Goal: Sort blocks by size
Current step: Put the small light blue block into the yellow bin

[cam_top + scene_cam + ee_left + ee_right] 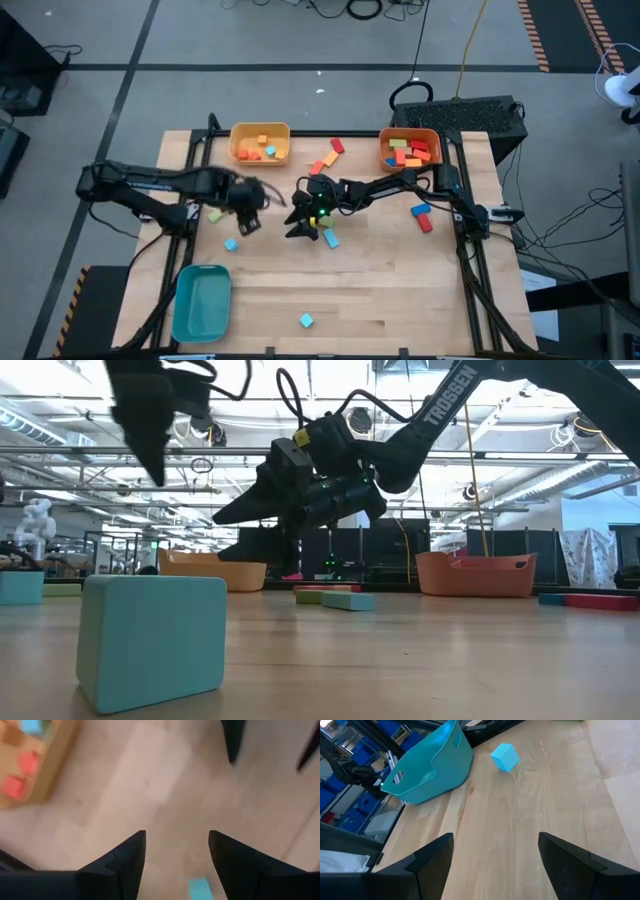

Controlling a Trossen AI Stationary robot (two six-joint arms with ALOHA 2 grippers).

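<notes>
Left arm: the left gripper [246, 208] hangs above the worktop [400, 280] left of centre, jaws part open with nothing between them.
Nearest block to the left jaws: a small light blue cube [231, 244] on the wood close by the jaws, on the teal bin's side; a pale green block [214, 215] lies close on the arm's side. Judging from overhead, the left arm is the nearer one for both.
Teal bin: the teal bin [202, 302] sits at the near left corner, looking empty from above.
Yellow bin: the yellow bin [260, 143] at the far left holds a few orange and red blocks.
Centre: the right gripper [300, 221] reaches in over a small cluster, a green block [322, 220] and a light blue block [331, 239] just beside it; jaws wide, holding nothing.
Loose cube: another light blue cube [306, 320] sits alone near the front edge, well apart from both arms.
Orange bin: the orange bin [410, 150] at the far right holds the longer blocks.
Right side: a blue block [420, 211] and a red block [426, 223] lie touching or nearly so, behind the right gripper.
View difference: the low view puts the lone cube [152, 641] huge in front and hides the cluster's layout; only the overhead shows which arm is closer.
</notes>
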